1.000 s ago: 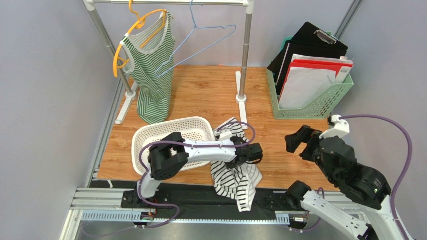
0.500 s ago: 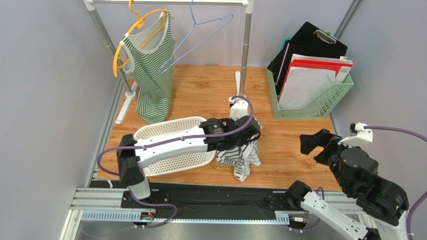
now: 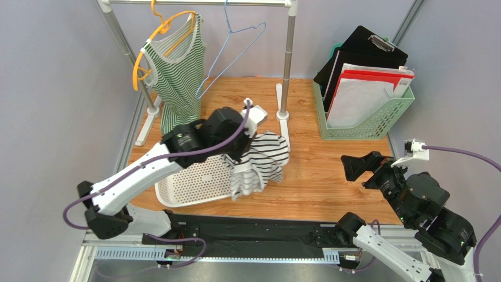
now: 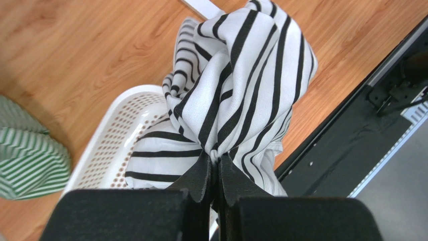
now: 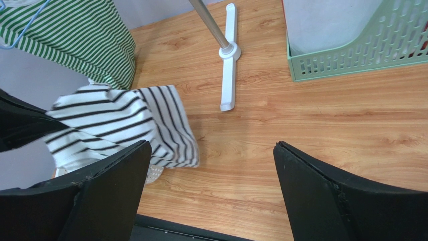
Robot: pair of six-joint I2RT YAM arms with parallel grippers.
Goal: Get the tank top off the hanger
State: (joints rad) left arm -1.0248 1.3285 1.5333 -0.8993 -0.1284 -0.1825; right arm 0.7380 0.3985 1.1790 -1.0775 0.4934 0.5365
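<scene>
Black-and-white striped tank top hangs bunched, pinched tight between left fingers, centre frame, over white basket right rim; basket lies lower left. Right fingers spread wide, empty, far lower right.

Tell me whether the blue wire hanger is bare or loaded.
Bare: nothing hangs on the blue wire hanger; the left gripper holds the black-striped top.
</scene>
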